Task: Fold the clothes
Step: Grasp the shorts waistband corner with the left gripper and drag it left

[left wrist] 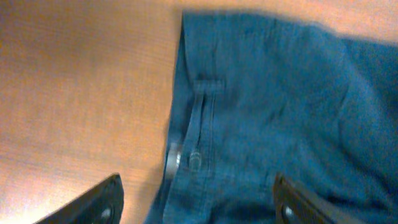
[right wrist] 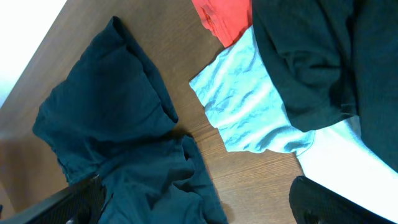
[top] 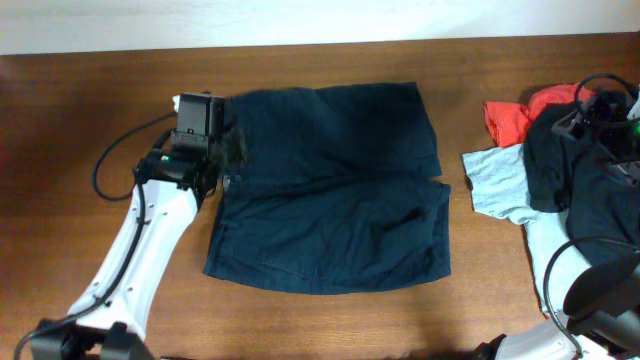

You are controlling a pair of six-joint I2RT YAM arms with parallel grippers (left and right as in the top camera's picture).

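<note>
navy shorts (top: 330, 190) flat on table (top: 80, 120), left tool (left wrist: 197, 194) spread wide over waistband (left wrist: 185, 118)

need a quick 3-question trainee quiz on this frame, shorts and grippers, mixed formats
1. True or false: the left gripper is shut on the navy shorts.
2. Which colour of garment lies beside the light blue T-shirt? A red, B yellow, C green.
3. Fill in: the right gripper stands ___.
Key: 1 false, it is open over the waistband; 2 A, the red garment; 3 open.
</note>
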